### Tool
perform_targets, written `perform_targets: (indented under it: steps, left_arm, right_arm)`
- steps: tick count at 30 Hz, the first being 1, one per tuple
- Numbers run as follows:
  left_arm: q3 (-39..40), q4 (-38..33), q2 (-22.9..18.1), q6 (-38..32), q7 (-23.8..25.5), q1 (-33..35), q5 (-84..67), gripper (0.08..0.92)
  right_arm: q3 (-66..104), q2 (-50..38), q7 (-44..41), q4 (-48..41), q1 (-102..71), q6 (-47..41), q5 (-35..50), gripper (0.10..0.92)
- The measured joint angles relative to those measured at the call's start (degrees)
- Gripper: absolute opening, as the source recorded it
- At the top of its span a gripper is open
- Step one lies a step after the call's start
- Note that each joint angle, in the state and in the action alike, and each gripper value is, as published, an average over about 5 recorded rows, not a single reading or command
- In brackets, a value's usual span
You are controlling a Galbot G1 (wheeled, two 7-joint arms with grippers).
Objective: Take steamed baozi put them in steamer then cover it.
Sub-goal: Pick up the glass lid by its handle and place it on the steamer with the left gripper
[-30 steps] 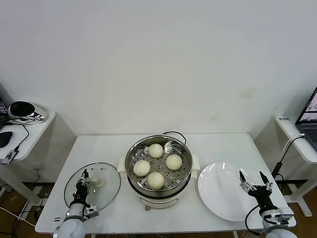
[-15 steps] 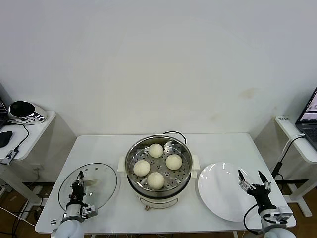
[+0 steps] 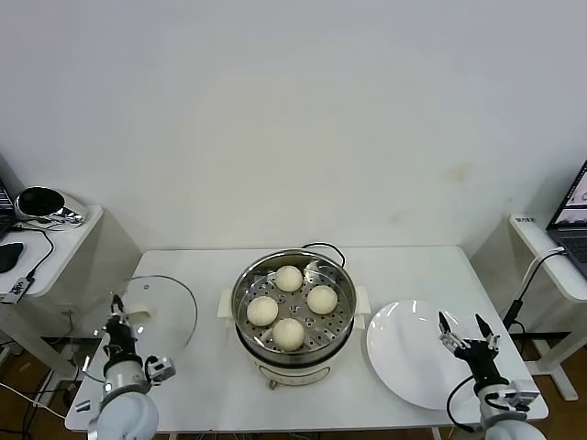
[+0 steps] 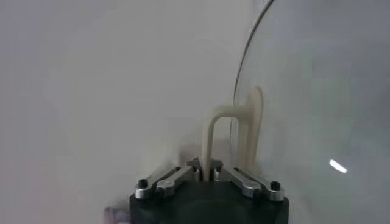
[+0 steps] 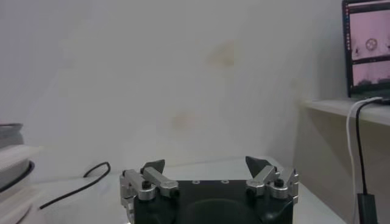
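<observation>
Where left hand [image 3: 116, 323] pinches lid [image 3: 165, 312] handle, lid seemingly aloft beyond table [image 3: 202, 275] edge; right hand [image 3: 465, 335] agape over plate [image 3: 404, 353].

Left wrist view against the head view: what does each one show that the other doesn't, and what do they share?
Only the left wrist view shows the grip up close: the left gripper is shut on the lid's cream handle.

Only the head view shows the steamer holding four baozi uncovered, the bare white plate, and the right gripper open over the plate's right side.

Both show the glass lid held by the left gripper at the table's left end, clear of the steamer.
</observation>
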Motion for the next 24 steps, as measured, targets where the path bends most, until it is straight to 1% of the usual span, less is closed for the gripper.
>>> perform_targets:
  steps: [6,15,19,24]
  left_arm:
    - [0.45,-7.48,-1.1,4.81,7.28,-1.06,4.14,0.15]
    - [4.48,-15.82,-5.69,8.45,15.76,-3.58,11.68,0.15]
    - [7.42,-17.85,-7.62,9.14,18.21,-4.71,14.21,0.15]
    - [11.76,-17.27,-9.66,9.2,19.89,-6.86,16.42,0.15]
  right_arm:
    - [0.01,1.18,0.45,0.55,0.01,-0.95,-1.77,0.823]
    - [-0.21,2.92,0.69,0.96,-0.26,-1.59,-4.58,0.823]
    - [-0.07,3.7,0.92,0.68,0.06,-1.65,-5.27,0.823]
    - [0.32,4.7,1.05,0.31,0.0,-1.51,-6.31,0.823]
